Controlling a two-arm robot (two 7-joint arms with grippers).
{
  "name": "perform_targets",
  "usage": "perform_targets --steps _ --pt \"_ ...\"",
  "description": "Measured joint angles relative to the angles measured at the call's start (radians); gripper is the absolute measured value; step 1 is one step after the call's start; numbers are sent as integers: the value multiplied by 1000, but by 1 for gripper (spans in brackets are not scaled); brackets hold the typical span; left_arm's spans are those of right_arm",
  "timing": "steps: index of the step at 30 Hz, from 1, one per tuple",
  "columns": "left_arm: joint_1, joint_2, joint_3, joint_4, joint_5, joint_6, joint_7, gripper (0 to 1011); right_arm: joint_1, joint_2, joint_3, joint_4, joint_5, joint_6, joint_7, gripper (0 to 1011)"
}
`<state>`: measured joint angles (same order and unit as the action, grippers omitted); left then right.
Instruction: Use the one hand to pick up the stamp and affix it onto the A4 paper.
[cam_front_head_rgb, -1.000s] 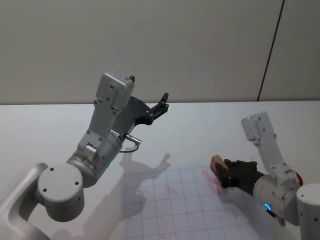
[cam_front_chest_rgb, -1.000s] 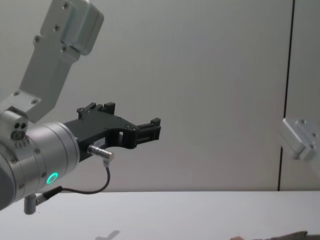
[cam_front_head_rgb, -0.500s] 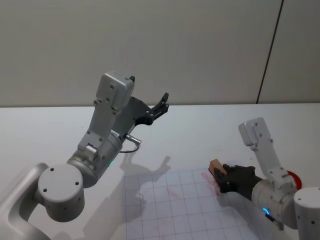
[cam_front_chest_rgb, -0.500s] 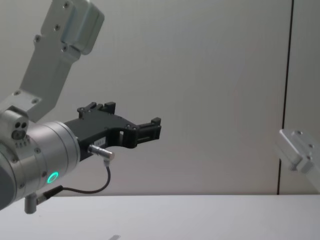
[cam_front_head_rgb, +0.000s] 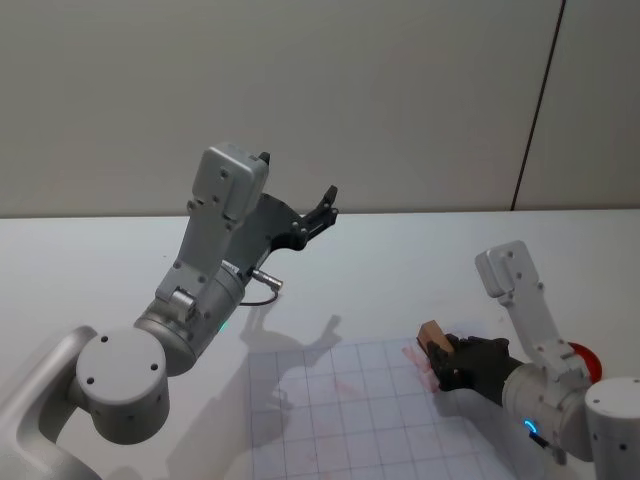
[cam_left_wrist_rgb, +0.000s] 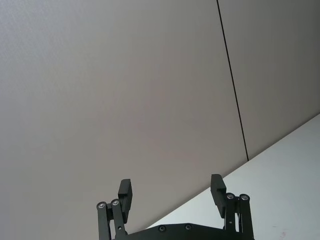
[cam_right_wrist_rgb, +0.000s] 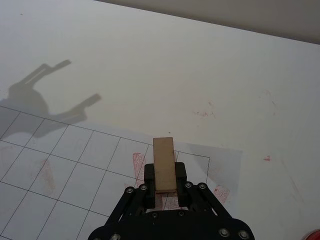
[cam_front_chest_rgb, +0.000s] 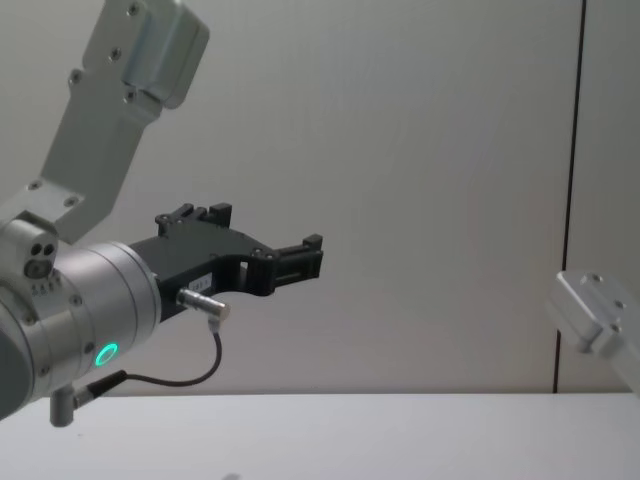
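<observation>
Smudging is the risk: right hand (cam_front_head_rgb: 445, 356), clamped on the stamp (cam_right_wrist_rgb: 164, 162) over the A4 paper (cam_front_head_rgb: 340, 405) at its far corner, may land tilted or overlap red marks (cam_right_wrist_rgb: 137, 164). Left hand (cam_left_wrist_rgb: 171, 186) hangs raised, spread wide, empty.

My head camera looks steeply down over the tabletop (cam_front_head_rgb: 400, 260), my chest camera faces the wall (cam_front_chest_rgb: 420, 150) level with my raised left claw (cam_front_chest_rgb: 255, 235), seen by both, and a wrist camera sits close behind it and behind my right claw (cam_right_wrist_rgb: 164, 176).
</observation>
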<state>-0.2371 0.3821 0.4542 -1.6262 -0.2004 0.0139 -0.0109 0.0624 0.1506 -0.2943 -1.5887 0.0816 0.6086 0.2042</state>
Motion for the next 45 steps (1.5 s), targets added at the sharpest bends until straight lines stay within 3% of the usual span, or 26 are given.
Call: perform_targets --steps 11,25,34,45 --pt "0 0 0 0 0 0 0 1001 -1 -2 2 -39 -2 -2 -6 214" --pt "0 0 0 0 0 0 0 1001 18 -6 16 -185 3 -31 -27 213" --pt "0 0 0 0 0 0 0 1001 3 0 44 -271 29 -3 -88 214" --pt "0 0 0 0 0 0 0 1001 -68 34 105 -332 82 53 -199 213"
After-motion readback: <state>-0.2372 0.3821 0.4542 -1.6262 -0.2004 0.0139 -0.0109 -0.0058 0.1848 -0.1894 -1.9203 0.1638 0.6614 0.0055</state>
